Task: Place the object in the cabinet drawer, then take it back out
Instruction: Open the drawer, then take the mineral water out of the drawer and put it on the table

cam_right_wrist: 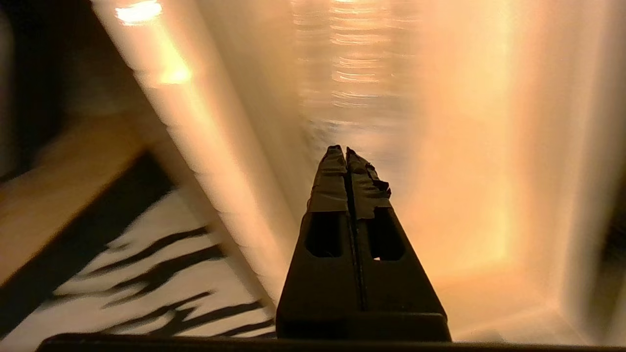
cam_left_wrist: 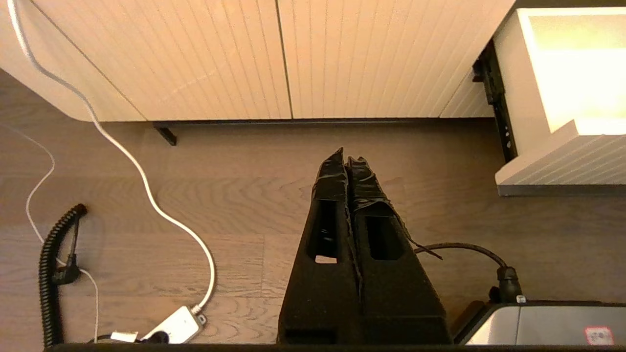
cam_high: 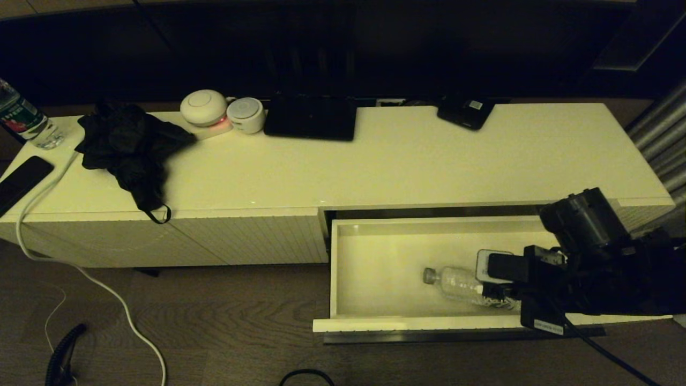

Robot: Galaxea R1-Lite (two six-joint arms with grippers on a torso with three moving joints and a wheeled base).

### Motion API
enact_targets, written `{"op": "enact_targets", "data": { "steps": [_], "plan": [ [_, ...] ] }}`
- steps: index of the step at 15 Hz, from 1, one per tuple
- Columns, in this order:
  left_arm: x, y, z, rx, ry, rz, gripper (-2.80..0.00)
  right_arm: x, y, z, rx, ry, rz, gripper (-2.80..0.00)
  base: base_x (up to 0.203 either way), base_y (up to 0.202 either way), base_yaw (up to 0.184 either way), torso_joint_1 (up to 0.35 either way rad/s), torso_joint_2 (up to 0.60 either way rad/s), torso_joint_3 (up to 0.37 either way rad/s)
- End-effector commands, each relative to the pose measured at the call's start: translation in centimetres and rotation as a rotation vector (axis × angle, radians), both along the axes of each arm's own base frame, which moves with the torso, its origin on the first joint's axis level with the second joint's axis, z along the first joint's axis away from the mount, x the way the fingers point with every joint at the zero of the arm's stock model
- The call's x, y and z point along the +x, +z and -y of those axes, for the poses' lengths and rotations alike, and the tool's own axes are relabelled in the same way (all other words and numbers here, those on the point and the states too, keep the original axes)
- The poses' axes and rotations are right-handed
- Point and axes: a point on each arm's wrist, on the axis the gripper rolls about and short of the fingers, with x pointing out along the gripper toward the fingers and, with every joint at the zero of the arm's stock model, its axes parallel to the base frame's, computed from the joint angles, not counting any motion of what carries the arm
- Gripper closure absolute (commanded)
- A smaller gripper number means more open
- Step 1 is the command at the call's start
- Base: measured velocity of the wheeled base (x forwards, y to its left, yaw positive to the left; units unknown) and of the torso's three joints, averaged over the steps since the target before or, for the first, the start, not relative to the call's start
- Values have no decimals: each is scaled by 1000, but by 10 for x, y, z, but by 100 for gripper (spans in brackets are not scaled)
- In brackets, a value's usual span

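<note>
Bottle (cam_high: 455, 283) lying on its side in the open drawer (cam_high: 375, 252), cap toward the drawer's left.
We judge it light, thin-walled, smooth and prone to roll, so we'd grip mid-body across its width. Right gripper (cam_right_wrist: 347, 154) sits low in the drawer, fingers pressed together on nothing; left gripper (cam_left_wrist: 345, 161) hangs over the floor, likewise closed and empty.

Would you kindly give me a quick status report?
Both grippers shut, empty: right over open drawer, left parked above floor. Water bottle lying in drawer. Nothing blocking.

Dim warm light, dark background, wrist blur
</note>
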Motion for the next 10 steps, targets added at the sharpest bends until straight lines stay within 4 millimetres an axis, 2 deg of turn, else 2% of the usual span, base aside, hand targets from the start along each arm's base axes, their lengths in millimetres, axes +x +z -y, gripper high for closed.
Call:
{"op": "enact_targets", "data": {
  "steps": [1,6,10],
  "plan": [
    [0,0,0,-1,1,2,0,-7,23,9,-4,-45,110,0,0,0,0,0,0,0],
    [0,0,0,-1,1,1,0,-8,25,11,-93,29,74,0,0,0,0,0,0,0],
    [0,0,0,-1,1,2,0,3,27,2,-76,111,-101,0,0,0,0,0,0,0]
  ]
}}
